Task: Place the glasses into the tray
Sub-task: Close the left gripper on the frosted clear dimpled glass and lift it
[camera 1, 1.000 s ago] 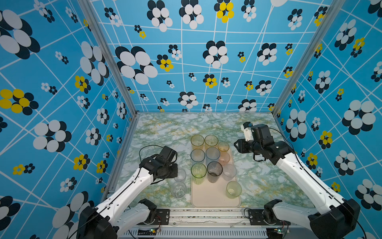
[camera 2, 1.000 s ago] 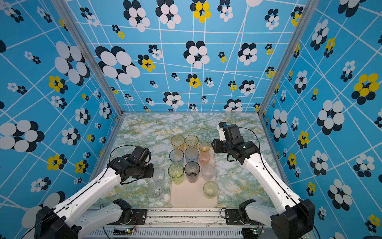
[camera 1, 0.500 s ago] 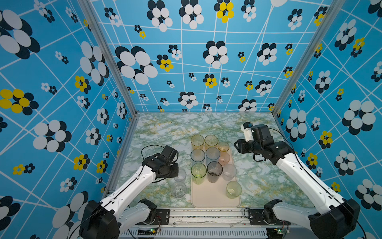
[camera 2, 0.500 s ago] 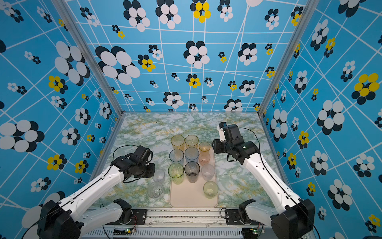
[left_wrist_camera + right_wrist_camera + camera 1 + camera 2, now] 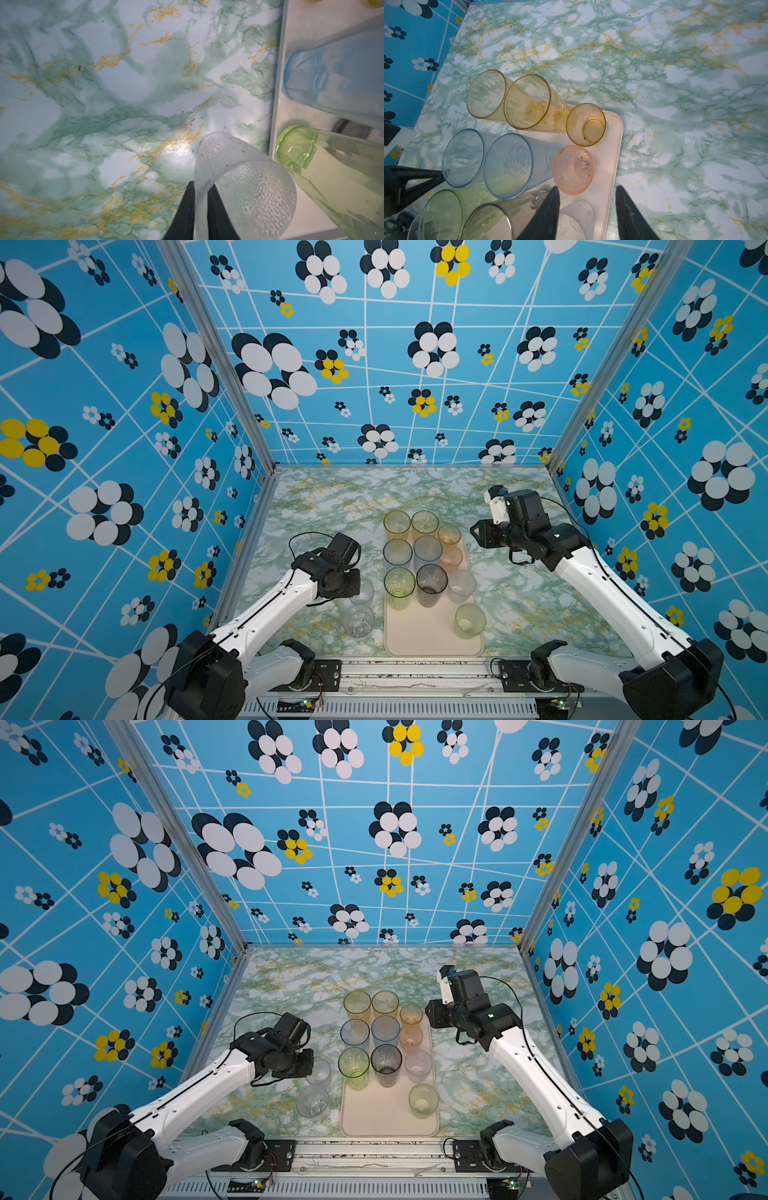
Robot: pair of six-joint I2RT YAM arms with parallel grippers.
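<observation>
Cream-pink tray (image 5: 424, 635), grn/gold marble table (image 5: 332, 497), blue floral walls (image 5: 124, 406), frosted dimpled glass (image 5: 249, 187)

White arms (image 5: 266, 612) had black joints and black cables (image 5: 309, 533) — seemingly a white block (image 5: 496, 507) at 11 o'clock of the right wrist (image 5: 525, 510).

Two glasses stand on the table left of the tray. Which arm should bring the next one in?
Left. The left gripper grips the rim of the frosted glass, which stands just beside the tray. The right gripper hangs open over the tray's opposite side, farther away.
</observation>
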